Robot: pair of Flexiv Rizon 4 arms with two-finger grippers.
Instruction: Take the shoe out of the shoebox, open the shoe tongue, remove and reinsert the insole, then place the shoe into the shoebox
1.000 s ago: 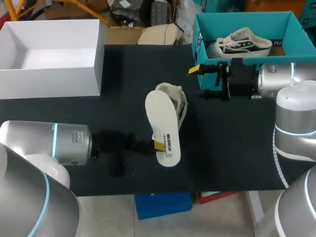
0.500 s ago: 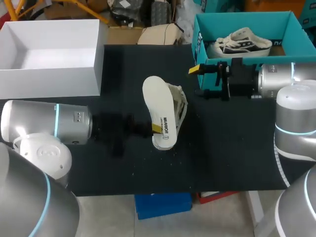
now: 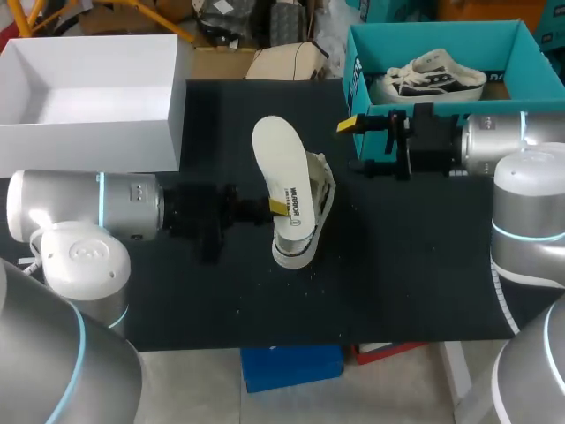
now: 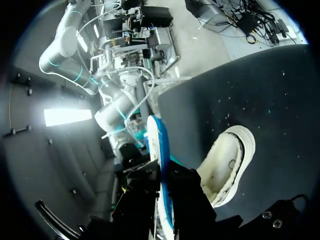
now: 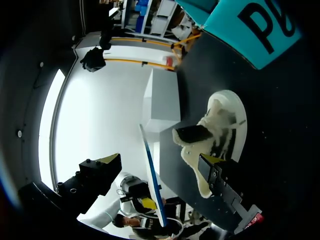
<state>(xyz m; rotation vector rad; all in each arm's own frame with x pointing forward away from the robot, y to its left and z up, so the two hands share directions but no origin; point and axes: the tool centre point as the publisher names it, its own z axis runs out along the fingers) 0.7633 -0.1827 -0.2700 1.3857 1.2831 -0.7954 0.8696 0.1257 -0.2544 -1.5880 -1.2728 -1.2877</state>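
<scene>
Insole (image 3: 278, 159) held roughly flat by left hand (image 3: 275, 208), above shoe (image 3: 296, 250).

Head view: high behind the robot, looking down on the bench (image 3: 397, 291). Wrist views: close, facing each other across the shoe (image 3: 322, 190), common to all.

Matt black table (image 3: 397, 265), smooth white insole (image 3: 281, 168), cloth shoe (image 3: 322, 194), teal cardboard shoebox (image 3: 441, 35)
</scene>
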